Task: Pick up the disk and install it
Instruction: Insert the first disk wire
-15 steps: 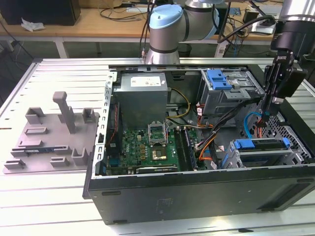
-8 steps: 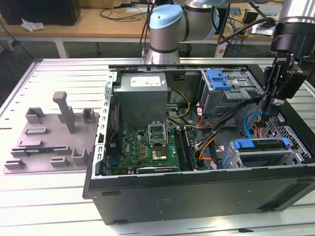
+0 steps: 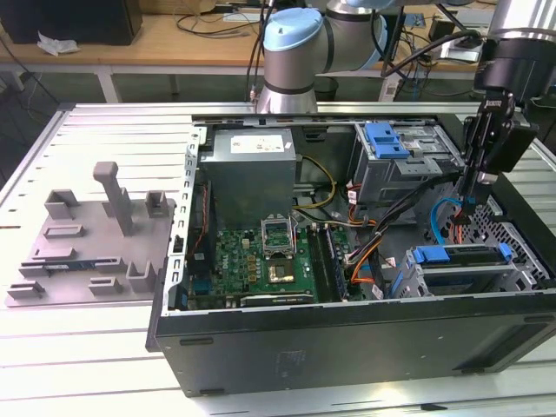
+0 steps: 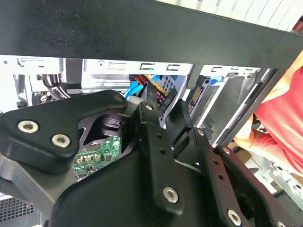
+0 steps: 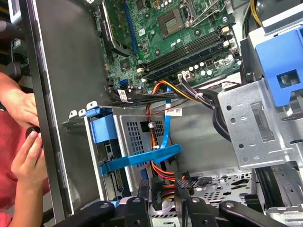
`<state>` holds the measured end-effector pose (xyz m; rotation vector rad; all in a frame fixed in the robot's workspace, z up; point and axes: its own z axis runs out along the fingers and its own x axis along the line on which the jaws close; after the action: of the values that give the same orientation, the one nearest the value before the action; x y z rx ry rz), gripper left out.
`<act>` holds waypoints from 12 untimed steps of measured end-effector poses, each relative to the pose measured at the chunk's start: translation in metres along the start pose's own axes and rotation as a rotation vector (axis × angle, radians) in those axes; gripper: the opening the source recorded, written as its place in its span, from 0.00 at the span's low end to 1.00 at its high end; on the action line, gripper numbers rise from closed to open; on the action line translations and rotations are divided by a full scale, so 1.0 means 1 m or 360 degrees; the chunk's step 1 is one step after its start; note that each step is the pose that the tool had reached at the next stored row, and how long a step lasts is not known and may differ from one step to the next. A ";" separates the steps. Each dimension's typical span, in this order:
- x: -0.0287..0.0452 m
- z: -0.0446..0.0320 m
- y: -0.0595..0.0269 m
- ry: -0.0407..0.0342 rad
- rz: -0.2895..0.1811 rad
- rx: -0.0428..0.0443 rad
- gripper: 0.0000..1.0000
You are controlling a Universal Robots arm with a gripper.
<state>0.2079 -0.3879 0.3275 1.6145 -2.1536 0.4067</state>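
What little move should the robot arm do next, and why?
Probably lower the gripper slowly toward the disk. The gripper looks mostly shut and may hold something, and it hangs above the disk, which sits in its blue caddy inside the computer case. Cables run close by, so a gentle, straight descent seems safest.

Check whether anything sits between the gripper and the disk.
Yes. The mostly shut gripper hangs just above the disk, which lies edge-on in its blue caddy. A looping blue cable and a bundle of orange wires cross the space below the gripper, so they could snag on the way down.
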 end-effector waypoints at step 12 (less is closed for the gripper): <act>-0.0013 0.0012 -0.0034 0.0000 0.0000 0.0000 0.35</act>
<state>0.2113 -0.3883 0.3258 1.6146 -2.1535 0.4066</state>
